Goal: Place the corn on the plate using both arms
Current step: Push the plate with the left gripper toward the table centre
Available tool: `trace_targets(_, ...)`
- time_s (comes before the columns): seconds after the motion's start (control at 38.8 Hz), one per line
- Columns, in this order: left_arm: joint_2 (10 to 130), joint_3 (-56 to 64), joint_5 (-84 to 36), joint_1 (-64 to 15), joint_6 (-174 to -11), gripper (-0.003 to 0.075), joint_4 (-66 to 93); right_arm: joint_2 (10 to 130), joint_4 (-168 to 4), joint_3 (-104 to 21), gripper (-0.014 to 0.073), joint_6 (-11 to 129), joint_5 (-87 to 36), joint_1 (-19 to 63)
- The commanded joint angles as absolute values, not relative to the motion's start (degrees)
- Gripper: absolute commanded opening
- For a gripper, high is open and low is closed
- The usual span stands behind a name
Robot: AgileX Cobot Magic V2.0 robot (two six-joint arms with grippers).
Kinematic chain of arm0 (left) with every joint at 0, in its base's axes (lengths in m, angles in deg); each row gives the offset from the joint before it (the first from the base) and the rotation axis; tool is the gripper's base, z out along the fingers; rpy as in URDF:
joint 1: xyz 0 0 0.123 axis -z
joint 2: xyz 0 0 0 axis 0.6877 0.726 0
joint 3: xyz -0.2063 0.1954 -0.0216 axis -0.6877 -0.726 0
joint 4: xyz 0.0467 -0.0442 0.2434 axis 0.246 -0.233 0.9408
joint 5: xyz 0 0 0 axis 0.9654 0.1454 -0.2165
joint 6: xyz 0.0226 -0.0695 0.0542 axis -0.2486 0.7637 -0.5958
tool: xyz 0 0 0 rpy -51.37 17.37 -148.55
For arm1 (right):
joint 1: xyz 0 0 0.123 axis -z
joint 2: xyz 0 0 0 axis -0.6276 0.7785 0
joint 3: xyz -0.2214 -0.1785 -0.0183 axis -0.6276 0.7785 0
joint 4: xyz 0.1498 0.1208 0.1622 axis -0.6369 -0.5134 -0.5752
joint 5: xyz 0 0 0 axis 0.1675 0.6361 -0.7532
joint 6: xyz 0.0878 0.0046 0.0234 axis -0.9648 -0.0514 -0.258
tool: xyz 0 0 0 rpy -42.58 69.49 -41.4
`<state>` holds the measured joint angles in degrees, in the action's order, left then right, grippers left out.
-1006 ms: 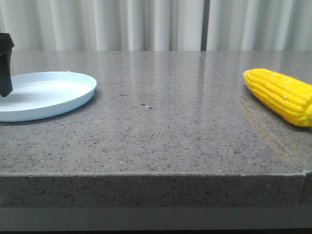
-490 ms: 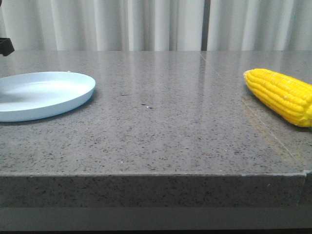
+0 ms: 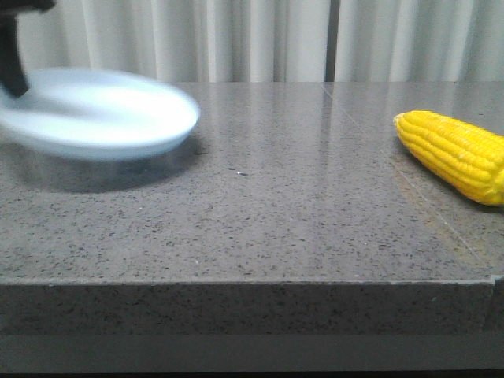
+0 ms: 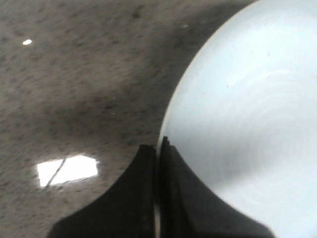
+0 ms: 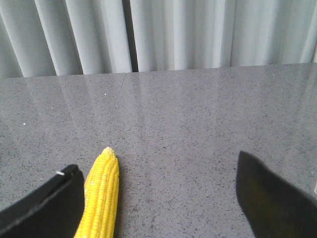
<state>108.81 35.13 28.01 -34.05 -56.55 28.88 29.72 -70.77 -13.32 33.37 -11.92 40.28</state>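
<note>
The pale-blue plate [image 3: 102, 114] hangs blurred a little above the table at the left, its shadow beneath it. My left gripper [image 3: 12, 75] is shut on the plate's left rim. In the left wrist view the two dark fingers [image 4: 143, 198] pinch the plate's [image 4: 247, 109] edge, almost touching. The yellow corn [image 3: 457, 153] lies on the table at the far right, tip pointing left. My right gripper [image 5: 158, 163] is open. The corn [image 5: 101, 198] lies well away from its fingers. The right gripper does not show in the front view.
The grey speckled stone table [image 3: 276, 220] has its front edge [image 3: 236, 283] near the camera. White curtains [image 3: 260, 39] hang behind it. A bright light reflection [image 4: 67, 168] shows on the table under the left gripper.
The plate has left the table, risen and shifted to the right, now blurred by motion, with my left gripper on its rim. The corn has not moved.
</note>
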Motion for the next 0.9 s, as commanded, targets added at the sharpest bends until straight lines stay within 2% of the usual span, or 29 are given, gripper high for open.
trace_targets(0.0, 105.82, 38.56, 26.92, -30.03, -56.58, -0.0020, 26.05, 30.68, -71.19, -15.36, 0.0645, 33.68, -16.18, 40.61)
trace_targets(0.26, 111.45, 38.92, 23.21, -22.18, -56.58, -0.0020, 19.42, 30.68, -71.19, -15.36, 0.0645, 33.68, -16.18, 40.61)
trace_targets(0.54, 116.37, 38.92, 21.77, -19.80, -56.58, -0.0008, 19.42, 30.68, -71.19, -15.36, 0.0645, 33.68, -16.18, 40.61)
trace_targets(0.62, 116.23, 39.15, 21.77, -19.80, -56.58, 0.0067, 19.42, 30.68, -71.19, -15.36, 0.0645, 33.68, -16.18, 40.61)
trace_targets(0.83, 115.26, 44.27, 26.11, -20.15, -56.58, 0.0453, 22.32, 30.68, -71.19, -15.36, 0.0645, 33.68, -16.18, 40.61)
trace_targets(0.88, 113.94, 46.09, 28.03, -20.15, -56.58, 0.0488, 25.08, 30.68, -71.19, -15.36, 0.0645, 33.68, -16.18, 40.61)
